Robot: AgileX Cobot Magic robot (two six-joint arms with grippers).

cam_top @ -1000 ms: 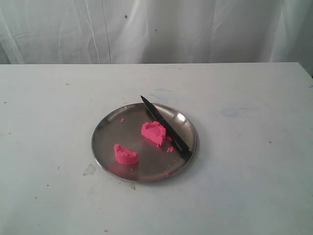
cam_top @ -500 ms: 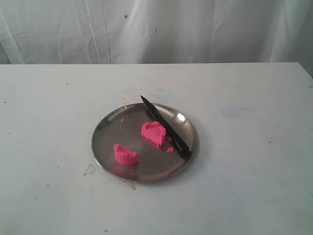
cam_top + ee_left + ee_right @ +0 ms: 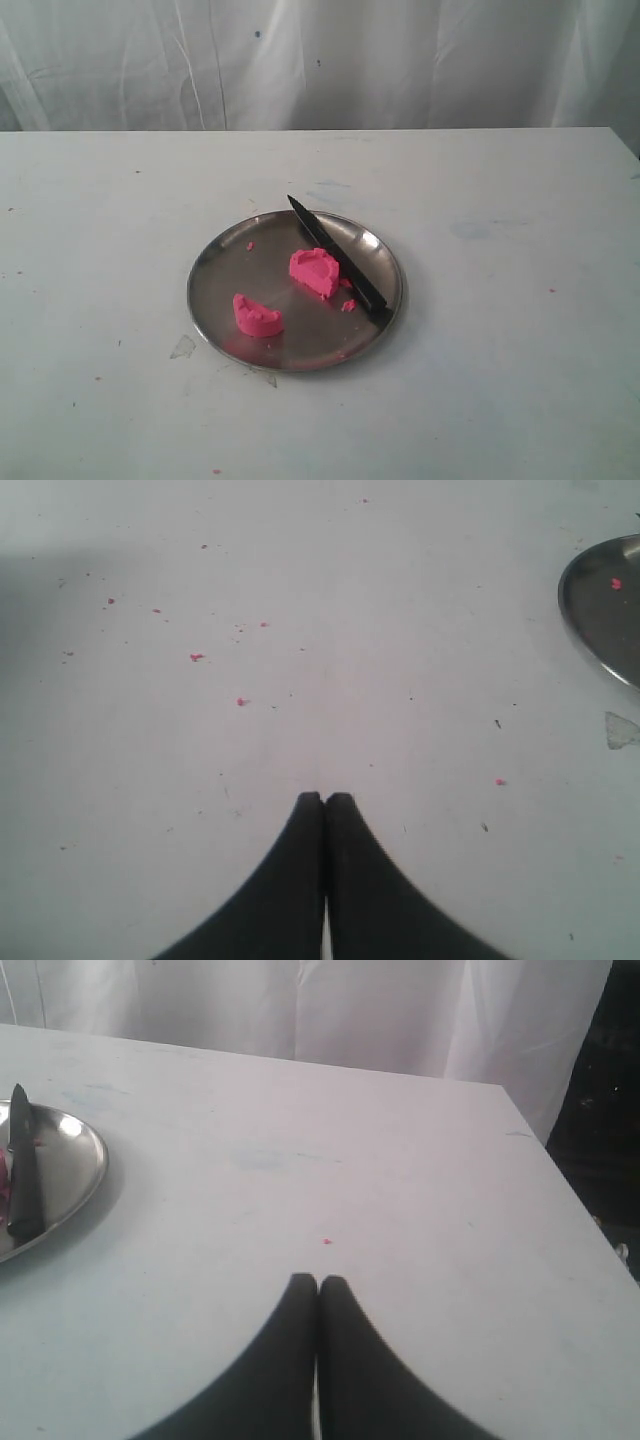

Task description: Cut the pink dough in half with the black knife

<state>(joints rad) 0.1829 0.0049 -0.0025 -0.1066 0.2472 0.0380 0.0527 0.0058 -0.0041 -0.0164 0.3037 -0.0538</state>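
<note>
The pink dough lies in two half-moon pieces on the steel plate point(image 3: 215, 270): one piece point(image 3: 316, 271) near the plate's middle, the other point(image 3: 257, 316) near its front left rim. The black knife point(image 3: 338, 259) rests slantwise across the plate's right side, right beside the middle piece, its tip over the far rim. In the right wrist view the knife point(image 3: 23, 1175) lies on the plate point(image 3: 75, 1165). My left gripper point(image 3: 325, 798) is shut over bare table, holding nothing. My right gripper point(image 3: 318, 1281) is shut and empty too. Neither arm shows in the exterior view.
Tiny pink crumbs point(image 3: 197, 657) are scattered on the white table. The plate's rim point(image 3: 585, 630) shows in the left wrist view. The table's right edge point(image 3: 560, 1175) drops off to a dark gap. A white curtain point(image 3: 320, 60) hangs behind the table.
</note>
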